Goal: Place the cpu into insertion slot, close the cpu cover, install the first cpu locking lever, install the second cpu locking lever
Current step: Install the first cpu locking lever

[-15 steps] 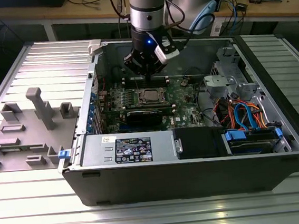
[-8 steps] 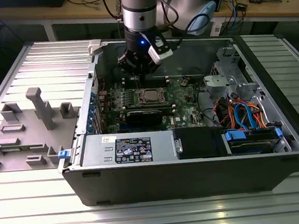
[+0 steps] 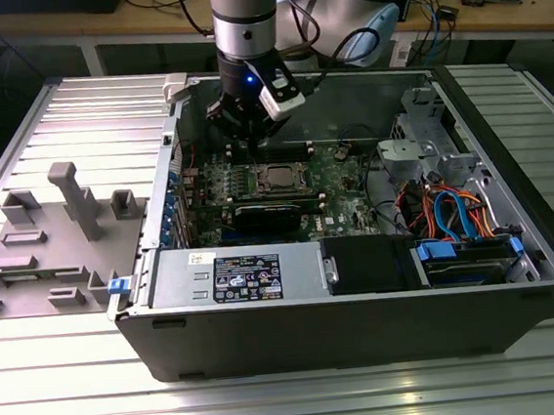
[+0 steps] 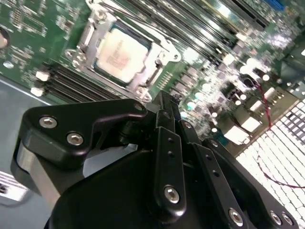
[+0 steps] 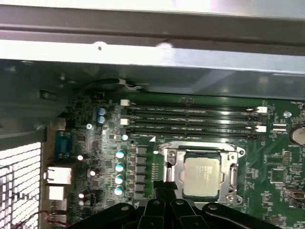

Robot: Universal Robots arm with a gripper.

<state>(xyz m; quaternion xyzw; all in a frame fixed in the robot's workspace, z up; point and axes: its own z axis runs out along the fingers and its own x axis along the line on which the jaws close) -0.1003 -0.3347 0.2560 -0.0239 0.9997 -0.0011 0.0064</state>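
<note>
- The open computer case (image 3: pixel 367 326) lies on the ribbed metal surface (image 3: pixel 276 404); its near wall and a labelled power supply (image 3: pixel 244 274) sit closest to the exterior camera.
- A grey fixture block (image 3: pixel 54 239) rests on the surface at the exterior view's left, just beside the case.
- Behind the power supply lies the green circuit board (image 3: pixel 338 177).
- The cpu (image 3: pixel 280 177) sits in the insertion slot (image 5: pixel 167 164) near the middle of the board, silver-grey top facing up.
- The cpu cover (image 5: pixel 233 174) lies flat around the cpu, its window framing the chip in both wrist views.
- The claw (image 3: pixel 249 140) hangs above the board at the slot's left edge, apart from the cpu.
- In the second wrist view the claw fingers (image 4: pixel 164 143) stand together with no gap and hold nothing.
- Long black memory slots (image 5: pixel 190 119) lie beyond the insertion slot, near the far case wall.
- A cluttered bench (image 3: pixel 493 0) stands farthest back.
</note>
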